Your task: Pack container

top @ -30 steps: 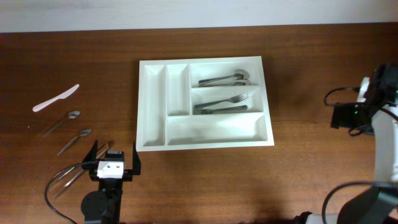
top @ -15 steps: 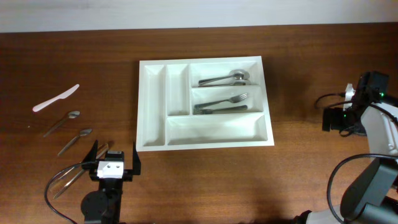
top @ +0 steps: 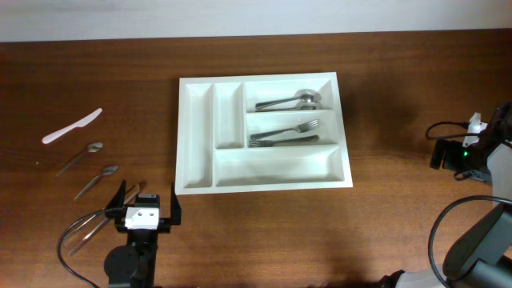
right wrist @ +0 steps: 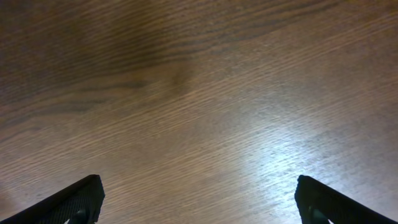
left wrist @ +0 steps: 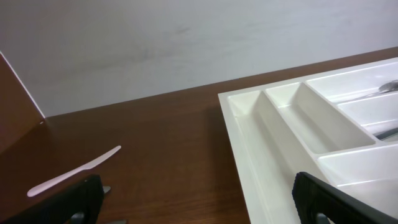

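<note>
The white container (top: 197, 144) lies at the table's middle; its left part shows in the left wrist view (left wrist: 249, 143). Spoons (top: 290, 102) lie in its top long compartment, forks (top: 284, 134) in the middle one. A white plastic knife (top: 72, 126) lies at far left, also in the left wrist view (left wrist: 74, 173). Two spoons (top: 78, 158) (top: 97, 181) and more cutlery (top: 100, 220) lie beside my left gripper (top: 147, 198), which is open and empty near the container's front left corner. My right gripper (right wrist: 199, 199) is open and empty over bare wood at the far right.
The container's two narrow upright compartments (top: 228, 116) and its bottom long compartment (top: 276, 166) hold nothing. A black cable (top: 76, 232) loops by the left arm's base. A wall (left wrist: 186, 43) rises behind the table.
My right arm has shifted at the far right edge, first in toward the table, then back out and lower. The left arm and cutlery have not moved.
</note>
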